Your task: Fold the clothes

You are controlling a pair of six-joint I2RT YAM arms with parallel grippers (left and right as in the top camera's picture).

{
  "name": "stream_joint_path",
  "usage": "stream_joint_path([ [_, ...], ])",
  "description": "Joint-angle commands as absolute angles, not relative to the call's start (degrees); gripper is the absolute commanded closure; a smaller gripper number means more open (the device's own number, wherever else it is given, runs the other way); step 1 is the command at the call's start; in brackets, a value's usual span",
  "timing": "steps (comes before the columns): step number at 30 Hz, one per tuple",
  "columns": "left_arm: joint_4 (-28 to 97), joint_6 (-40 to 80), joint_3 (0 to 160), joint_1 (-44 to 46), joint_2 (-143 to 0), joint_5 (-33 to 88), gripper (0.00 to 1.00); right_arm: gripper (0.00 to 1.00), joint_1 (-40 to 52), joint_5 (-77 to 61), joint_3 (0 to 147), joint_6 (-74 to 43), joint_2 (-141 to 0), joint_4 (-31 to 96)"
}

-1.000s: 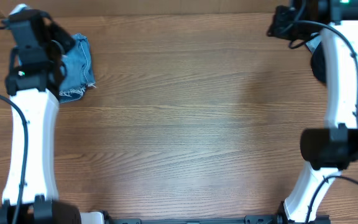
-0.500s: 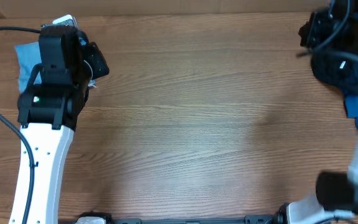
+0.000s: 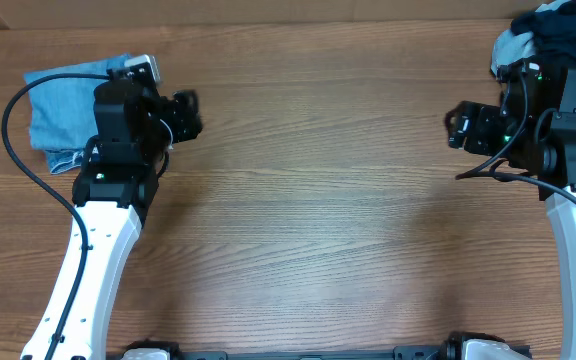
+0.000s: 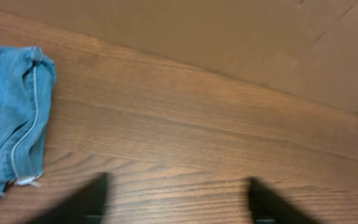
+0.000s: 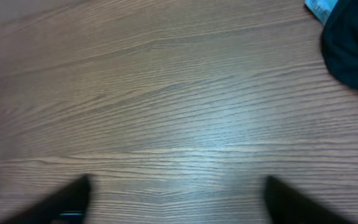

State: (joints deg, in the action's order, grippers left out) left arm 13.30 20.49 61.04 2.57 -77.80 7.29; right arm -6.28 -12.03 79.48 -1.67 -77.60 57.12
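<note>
A folded piece of blue denim clothing (image 3: 58,115) lies at the back left of the table, its frayed hem showing in the left wrist view (image 4: 8,118). My left gripper (image 3: 186,105) hovers just right of it, open, with only bare wood between its fingers (image 4: 86,202). A pile of dark and light-blue clothes (image 3: 558,30) sits at the back right corner, and its dark edge (image 5: 353,43) shows in the right wrist view. My right gripper (image 3: 458,125) is left of and in front of that pile, open and holding nothing.
The wooden table (image 3: 318,200) stretches between the two arms. A brown wall (image 4: 229,31) runs along the table's back edge. A black cable (image 3: 23,150) loops beside the left arm, over the denim's edge.
Both grippers went from shut to open. The left arm swung right, and more of the denim now lies uncovered. The right arm came away from the pile toward the table's middle.
</note>
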Motion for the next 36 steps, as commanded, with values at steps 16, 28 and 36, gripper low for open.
stream_joint_path([
  [16, 23.22, 19.46, 61.49, 2.26, -77.36, 8.80, 0.00, 0.00, -6.46, -11.57, 79.40, -2.11, -76.42, 57.10],
  [28, 34.54, 16.73, 58.19, 2.28, -59.99, 5.93, 0.00, 0.00, -6.46, -11.57, 79.40, -2.11, -76.42, 57.10],
  [36, 22.11, 14.72, 33.10, -0.56, -34.02, 5.78, 0.00, 0.00, -6.46, -11.57, 79.40, -2.11, -76.42, 57.10],
])
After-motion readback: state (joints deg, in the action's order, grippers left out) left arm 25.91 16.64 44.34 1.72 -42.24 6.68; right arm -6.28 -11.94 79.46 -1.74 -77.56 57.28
